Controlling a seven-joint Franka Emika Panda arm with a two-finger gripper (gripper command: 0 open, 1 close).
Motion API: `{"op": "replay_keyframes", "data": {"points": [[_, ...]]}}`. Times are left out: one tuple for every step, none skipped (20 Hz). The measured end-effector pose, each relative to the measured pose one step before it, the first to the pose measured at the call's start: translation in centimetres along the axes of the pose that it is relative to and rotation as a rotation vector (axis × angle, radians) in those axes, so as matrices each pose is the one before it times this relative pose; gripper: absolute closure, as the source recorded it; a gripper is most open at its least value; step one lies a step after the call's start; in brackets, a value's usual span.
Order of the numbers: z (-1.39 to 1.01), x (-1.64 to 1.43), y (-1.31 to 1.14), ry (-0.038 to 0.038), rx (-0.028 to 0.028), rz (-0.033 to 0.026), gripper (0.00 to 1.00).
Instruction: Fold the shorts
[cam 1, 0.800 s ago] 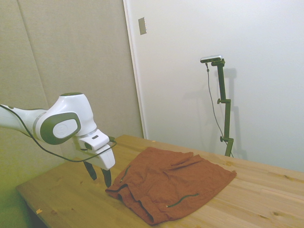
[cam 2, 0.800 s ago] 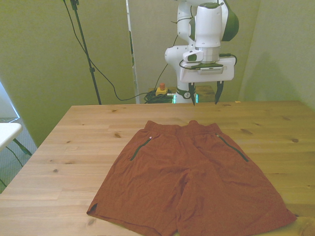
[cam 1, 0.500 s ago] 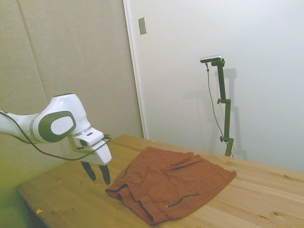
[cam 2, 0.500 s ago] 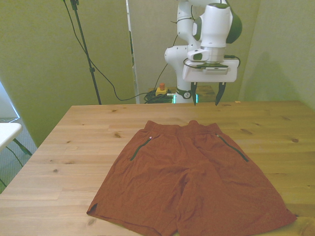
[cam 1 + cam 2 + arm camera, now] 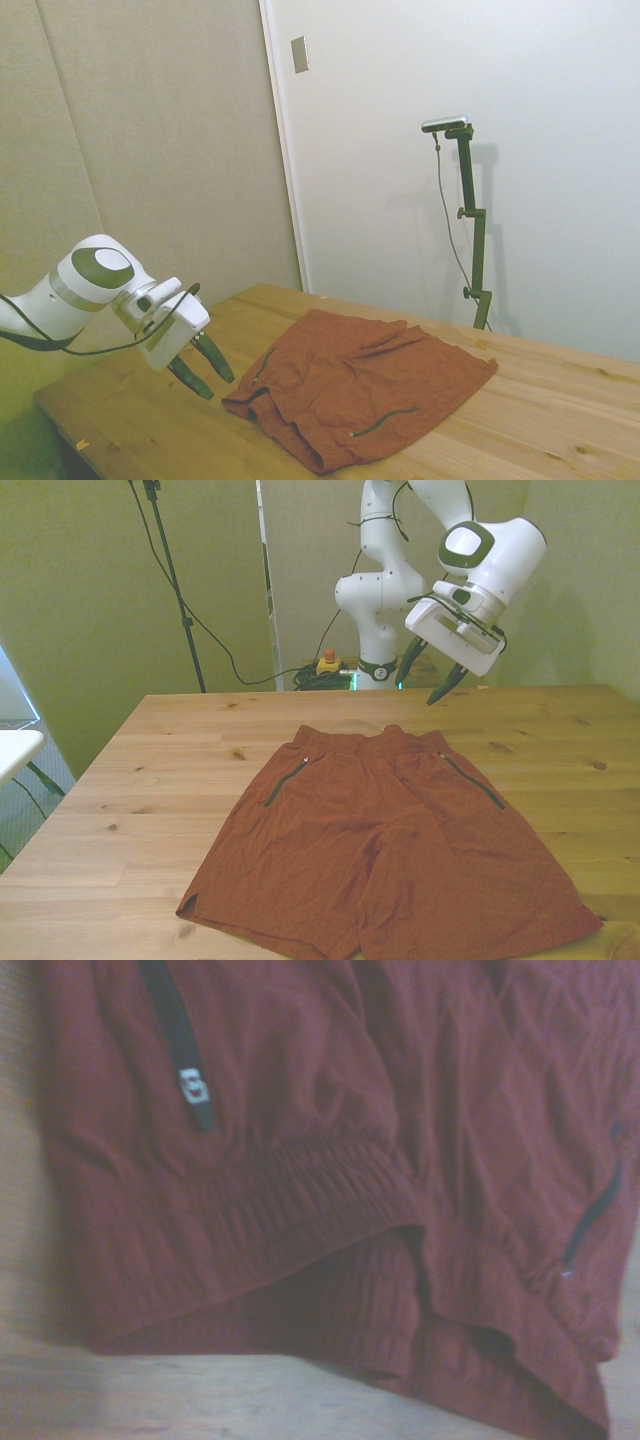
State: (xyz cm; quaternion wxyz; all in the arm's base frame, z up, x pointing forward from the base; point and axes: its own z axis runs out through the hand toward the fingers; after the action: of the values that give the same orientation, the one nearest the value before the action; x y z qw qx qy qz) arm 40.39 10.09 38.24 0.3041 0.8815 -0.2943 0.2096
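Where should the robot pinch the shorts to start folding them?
Probably at a waistband corner of the shorts, on the front view's right, coming down from above. They lie flat and spread on the table, wider than the open pincer, so only an edge fits between its fingers. The waistband is the nearest edge and looks thick and bunched.

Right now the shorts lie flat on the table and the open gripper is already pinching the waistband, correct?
Not quite. The shorts lie flat, but the open gripper touches nothing: in the front view it hangs tilted above the table, behind the waistband.
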Motion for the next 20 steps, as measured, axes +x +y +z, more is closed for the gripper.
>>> {"op": "replay_keyframes", "data": {"points": [[0.491,-0.198,-0.599,0.01163,-0.01905,-0.02017,0.0],[0.356,-0.101,-0.704,0.00651,-0.00325,-0.01558,0.0],[0.218,-0.07,-0.774,0.00447,0.00191,-0.01675,0.0],[0.177,-0.049,-0.747,0.004,0.00239,-0.01464,0.0],[0.168,-0.041,-0.69,0.00389,0.00044,-0.01039,0.0],[0.075,-0.075,-0.667,0.00342,-0.00019,-0.00788,0.0],[-0.049,-0.028,-0.755,0.00996,0.00351,-0.00881,0.0],[-0.158,-0.004,-0.735,0.00597,0.00615,-0.00502,0.0],[-0.207,-0.066,-0.722,0.00208,0.00554,-0.00737,0.0],[-0.294,-0.04,-0.643,0.00116,0.00323,-0.00732,0.0],[-0.251,-0.021,-0.527,0.00108,0.00315,-0.00475,0.0],[-0.189,0.016,-0.391,0.0008,0.00327,-0.00342,0.0],[-0.136,-0.009,-0.304,0.00051,0.00305,-0.00255,0.0],[-0.135,-0.025,-0.209,0.00108,0.00313,-0.00122,0.0],[-0.193,-0.017,-0.151,0.00242,0.00369,-0.00056,0.0],[-0.28,-0.048,-0.143,0.00382,0.00458,-0.00158,0.0],[-0.364,-0.108,-0.184,0.005,0.00555,-0.00228,0.0],[-0.349,-0.14,-0.185,0.00491,0.00473,-0.00218,0.0],[-0.3,-0.185,-0.172,0.00411,0.00336,-0.00244,0.0],[-0.218,-0.164,-0.13,0.00293,0.00198,-0.00179,0.0]]}}
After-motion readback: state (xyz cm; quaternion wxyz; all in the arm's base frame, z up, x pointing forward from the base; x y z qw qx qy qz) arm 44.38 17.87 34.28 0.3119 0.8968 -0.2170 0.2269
